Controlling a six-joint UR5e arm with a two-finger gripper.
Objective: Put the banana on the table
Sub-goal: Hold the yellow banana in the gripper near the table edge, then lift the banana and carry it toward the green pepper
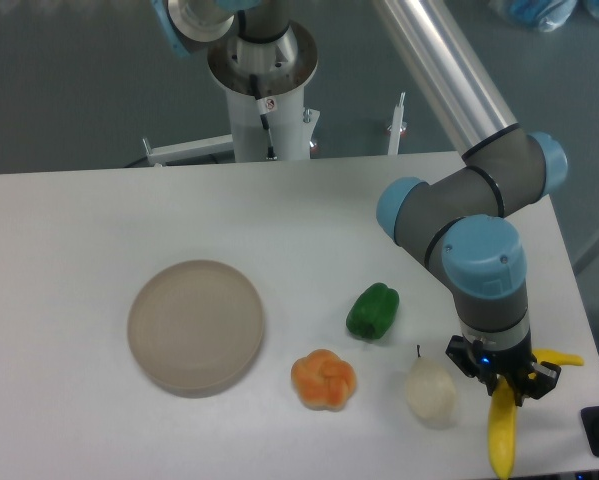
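The bright yellow banana (501, 432) is at the table's (279, 220) front right corner. Its long end points toward the front edge and its thin tip (564, 357) pokes out to the right. My gripper (504, 384) points down at a slant over the banana's middle, and its jaws are closed around it. The wrist hides the grip point. I cannot tell whether the banana rests on the white tabletop or hangs just above it.
A pale cream pear (430, 391) stands just left of the gripper, very close to it. A green pepper (373, 311) and an orange fruit (323, 379) lie further left. The round beige plate (196, 326) is bare. The table's right edge and front edge are near.
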